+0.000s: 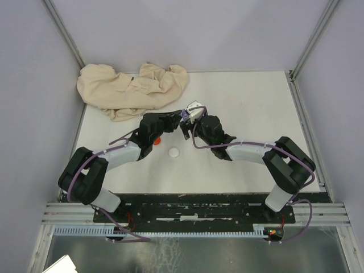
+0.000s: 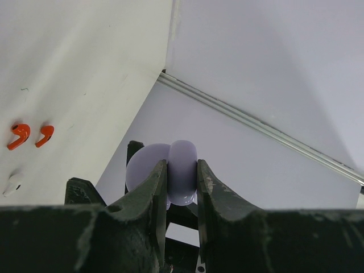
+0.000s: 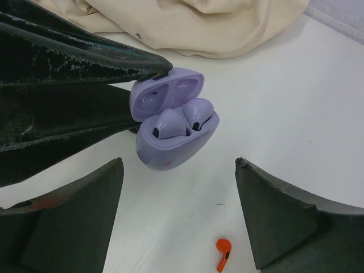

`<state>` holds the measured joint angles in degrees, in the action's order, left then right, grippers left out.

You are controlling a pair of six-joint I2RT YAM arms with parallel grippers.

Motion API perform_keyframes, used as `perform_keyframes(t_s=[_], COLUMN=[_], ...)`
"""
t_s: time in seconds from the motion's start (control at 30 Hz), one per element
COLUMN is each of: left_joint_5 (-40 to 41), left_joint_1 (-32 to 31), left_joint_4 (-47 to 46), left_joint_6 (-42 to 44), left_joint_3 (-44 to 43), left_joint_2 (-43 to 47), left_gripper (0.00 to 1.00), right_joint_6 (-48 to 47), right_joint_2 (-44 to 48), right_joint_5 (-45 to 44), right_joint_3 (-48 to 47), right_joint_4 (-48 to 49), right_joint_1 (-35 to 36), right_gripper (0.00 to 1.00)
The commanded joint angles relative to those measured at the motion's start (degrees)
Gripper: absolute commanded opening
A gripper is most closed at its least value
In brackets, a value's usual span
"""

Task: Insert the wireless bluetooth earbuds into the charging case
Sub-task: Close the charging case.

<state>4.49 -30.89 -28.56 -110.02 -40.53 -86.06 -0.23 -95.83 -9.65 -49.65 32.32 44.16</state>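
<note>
My left gripper (image 2: 182, 163) is shut on a pale purple charging case (image 2: 183, 170) and holds it above the table. In the right wrist view the case (image 3: 170, 151) has its lid open, with two pale purple earbuds (image 3: 169, 124) seated in it side by side. My right gripper (image 3: 179, 165) is open and empty, with its jaws wide apart just in front of the case. Two red earbuds (image 2: 19, 136) and a white earbud (image 2: 12, 185) lie on the white table. One red earbud (image 3: 223, 254) shows below the case. From above, both grippers meet at mid-table (image 1: 185, 118).
A crumpled beige cloth (image 1: 133, 88) lies at the back left; it also shows in the right wrist view (image 3: 199, 23). A red round disc (image 1: 157, 140) and a white round disc (image 1: 174, 152) lie on the table near the left arm. Grey walls enclose the table.
</note>
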Motion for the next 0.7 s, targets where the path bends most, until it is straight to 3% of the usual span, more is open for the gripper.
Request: perform_keyframes(t_s=[0.0,0.33,0.67], left_joint_5=[0.16,-1.50,-1.93], left_joint_1=[-0.48,-0.50,-0.43], left_joint_4=[-0.62,-3.48,-6.07], left_joint_6=[-1.98,-2.71,-2.40], left_joint_3=[-2.28,0.20,1.98], left_joint_2=[-0.10,-0.48,-1.45], left_gripper=[0.03,0.03,0.03], right_joint_6=[-1.98,-7.41,-12.32], right_joint_2=[-1.24,-2.30,0.10], right_joint_5=[-2.86,-7.97,-10.54], right_joint_3=[-2.87,-1.21,1.44], right_joint_4=[5.62,11.94,12.24], right_joint_1=[0.42,0.49,0.51], right_gripper=[0.87,0.88,0.88])
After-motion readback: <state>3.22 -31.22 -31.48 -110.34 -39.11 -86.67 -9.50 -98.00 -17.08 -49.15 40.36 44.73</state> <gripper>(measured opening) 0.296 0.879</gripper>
